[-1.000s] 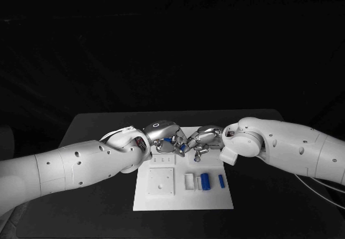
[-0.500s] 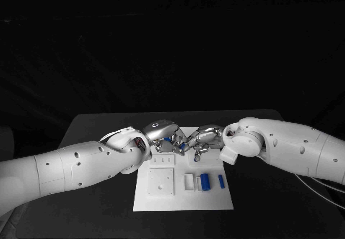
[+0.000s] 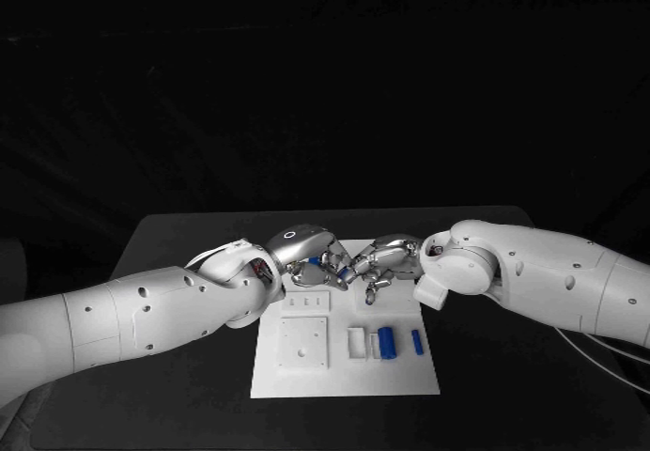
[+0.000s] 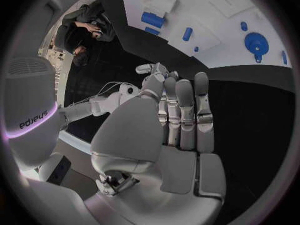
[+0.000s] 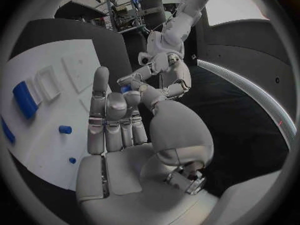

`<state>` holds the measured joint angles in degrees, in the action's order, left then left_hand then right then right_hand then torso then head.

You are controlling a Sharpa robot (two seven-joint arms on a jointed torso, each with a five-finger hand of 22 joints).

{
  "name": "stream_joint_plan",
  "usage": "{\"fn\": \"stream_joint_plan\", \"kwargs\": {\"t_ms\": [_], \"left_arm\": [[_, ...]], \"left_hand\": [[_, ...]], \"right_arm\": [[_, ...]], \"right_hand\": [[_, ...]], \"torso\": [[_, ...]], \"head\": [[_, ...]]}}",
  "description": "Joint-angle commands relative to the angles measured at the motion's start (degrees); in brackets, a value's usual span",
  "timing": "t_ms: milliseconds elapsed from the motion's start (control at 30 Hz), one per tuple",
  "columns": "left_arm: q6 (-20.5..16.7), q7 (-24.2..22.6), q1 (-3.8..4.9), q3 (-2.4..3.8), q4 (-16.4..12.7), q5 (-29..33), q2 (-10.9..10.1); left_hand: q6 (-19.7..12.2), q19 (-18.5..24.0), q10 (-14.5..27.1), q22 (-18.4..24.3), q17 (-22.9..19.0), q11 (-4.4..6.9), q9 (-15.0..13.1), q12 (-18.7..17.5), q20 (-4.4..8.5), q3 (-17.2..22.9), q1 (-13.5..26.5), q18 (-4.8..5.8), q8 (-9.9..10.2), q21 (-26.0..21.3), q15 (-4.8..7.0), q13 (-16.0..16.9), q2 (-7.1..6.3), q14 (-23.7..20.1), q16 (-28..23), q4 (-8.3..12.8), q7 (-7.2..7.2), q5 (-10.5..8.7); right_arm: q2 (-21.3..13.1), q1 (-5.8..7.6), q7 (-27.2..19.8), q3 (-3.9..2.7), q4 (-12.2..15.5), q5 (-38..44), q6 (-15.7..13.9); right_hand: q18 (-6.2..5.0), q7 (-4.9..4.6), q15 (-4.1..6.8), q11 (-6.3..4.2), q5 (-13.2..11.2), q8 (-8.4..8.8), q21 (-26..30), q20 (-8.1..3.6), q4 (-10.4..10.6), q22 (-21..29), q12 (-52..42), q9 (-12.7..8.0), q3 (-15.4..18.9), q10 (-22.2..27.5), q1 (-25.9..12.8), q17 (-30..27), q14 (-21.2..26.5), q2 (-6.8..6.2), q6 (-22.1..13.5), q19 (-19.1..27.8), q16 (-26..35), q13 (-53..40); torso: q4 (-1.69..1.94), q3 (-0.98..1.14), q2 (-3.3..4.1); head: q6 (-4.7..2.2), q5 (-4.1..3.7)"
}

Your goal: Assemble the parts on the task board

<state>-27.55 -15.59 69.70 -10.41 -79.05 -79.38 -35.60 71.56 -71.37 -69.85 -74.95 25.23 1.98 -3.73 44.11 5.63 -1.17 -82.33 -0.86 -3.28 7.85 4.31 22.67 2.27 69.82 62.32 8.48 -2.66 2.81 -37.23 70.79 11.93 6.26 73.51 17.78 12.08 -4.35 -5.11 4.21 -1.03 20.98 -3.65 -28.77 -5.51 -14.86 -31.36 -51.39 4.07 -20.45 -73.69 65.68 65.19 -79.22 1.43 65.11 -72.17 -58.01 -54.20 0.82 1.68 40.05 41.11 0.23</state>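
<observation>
Silver left hand (image 3: 309, 260) and right hand (image 3: 383, 264) meet over task board (image 3: 344, 374); we judge small blue part (image 3: 342, 273) pinched between them, probably for handover; exact grip we cannot tell.

The left hand (image 3: 309, 256) and right hand (image 3: 383, 260) look like shiny metal, the task board (image 3: 346, 371) smooth white plastic, the desk (image 3: 190, 376) dull black.

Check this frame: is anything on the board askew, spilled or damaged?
Nothing stands out. The task board lies square on the table, the blue parts sit tidily in their row, and both hands, left and right, meet above its far end.
</observation>
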Motion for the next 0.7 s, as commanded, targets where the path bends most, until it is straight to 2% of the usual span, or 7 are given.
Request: {"fn": "stream_joint_plan", "kwargs": {"t_ms": [33, 700], "left_arm": [[-2.5, 1.81, 0.21, 0.19, 0.55, 1.48, -0.28], [-3.21, 1.21, 0.21, 0.19, 0.47, 2.37, -0.41]], "left_hand": [[0.76, -0.35, -0.32, -0.29, -0.06, 0.03, -0.08, 0.23, 0.0, 0.44, -0.06, 0.13, -0.31, -0.21, 0.24, 0.02, 0.55, 0.35, 0.23, 0.01, -0.4, 0.22], [1.1, -0.69, -0.47, -0.67, -0.22, 0.11, -0.09, 0.27, 0.06, 0.51, -0.05, 0.12, -0.31, -0.67, 0.31, -0.09, 0.62, 0.55, 0.28, -0.01, -0.31, 0.23]], "right_arm": [[0.01, -0.24, -0.22, 0.17, 0.44, -0.31, 2.14], [-0.05, -0.26, 0.25, 0.17, -0.05, 0.1, 0.62]], "right_hand": [[0.17, -0.08, -0.06, -0.05, 0.19, 0.03, 0.44, 0.43, 0.02, 0.19, 0.38, -0.08, 0.61, 0.59, 0.12, -0.16, 0.48, 0.55, -0.57, -0.2, 0.34, 0.28], [0.25, -0.71, -0.35, 0.35, 0.26, 0.03, 2.0, 0.69, 0.03, 0.56, 2.28, -0.09, 1.33, 2.48, -0.12, -1.35, 1.54, 0.23, -2.76, -0.26, 1.45, 2.85]], "torso": [[0.01, 0.01, 0.01], [-0.02, 0.0, 0.0]], "head": [[-0.01, -0.01], [0.07, -0.04]]}}
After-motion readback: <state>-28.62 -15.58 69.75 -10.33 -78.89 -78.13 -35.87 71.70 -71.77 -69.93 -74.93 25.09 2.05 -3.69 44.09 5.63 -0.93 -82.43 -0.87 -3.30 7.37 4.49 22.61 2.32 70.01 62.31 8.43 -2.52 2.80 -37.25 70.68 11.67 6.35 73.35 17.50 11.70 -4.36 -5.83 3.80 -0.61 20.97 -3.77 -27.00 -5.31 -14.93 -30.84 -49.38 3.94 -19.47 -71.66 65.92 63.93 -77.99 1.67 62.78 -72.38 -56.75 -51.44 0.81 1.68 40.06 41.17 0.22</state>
